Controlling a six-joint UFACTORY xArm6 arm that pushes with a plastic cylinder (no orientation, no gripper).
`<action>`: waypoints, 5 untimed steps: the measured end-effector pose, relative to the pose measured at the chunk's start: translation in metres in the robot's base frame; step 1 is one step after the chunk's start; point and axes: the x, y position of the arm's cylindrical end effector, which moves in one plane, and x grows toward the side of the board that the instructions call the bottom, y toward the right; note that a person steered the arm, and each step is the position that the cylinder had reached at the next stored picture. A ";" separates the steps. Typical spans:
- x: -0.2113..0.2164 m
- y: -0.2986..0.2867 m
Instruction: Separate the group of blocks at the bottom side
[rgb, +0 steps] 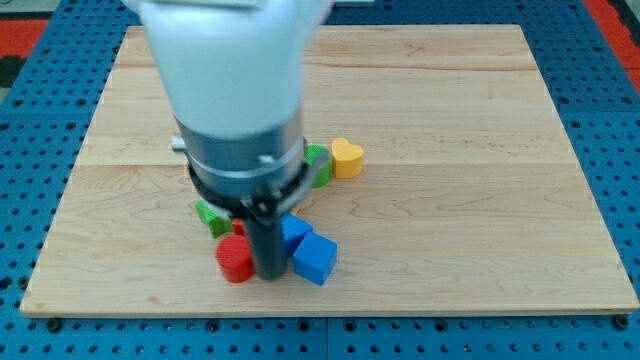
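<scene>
My tip rests on the wooden board near the view's bottom, between a red cylinder on its left and a blue block on its right, close to both. A second blue block sits just above the first, partly behind the rod. A green block peeks out to the left of the arm, with a sliver of a red block beside it. A yellow heart block and a green block lie higher up, right of the arm. The arm hides whatever lies under it.
The wooden board lies on a blue perforated table. The arm's large white and grey body covers the board's upper middle-left. The board's bottom edge runs just below the red cylinder.
</scene>
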 end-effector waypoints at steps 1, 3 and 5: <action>-0.048 -0.006; -0.078 0.079; -0.070 0.005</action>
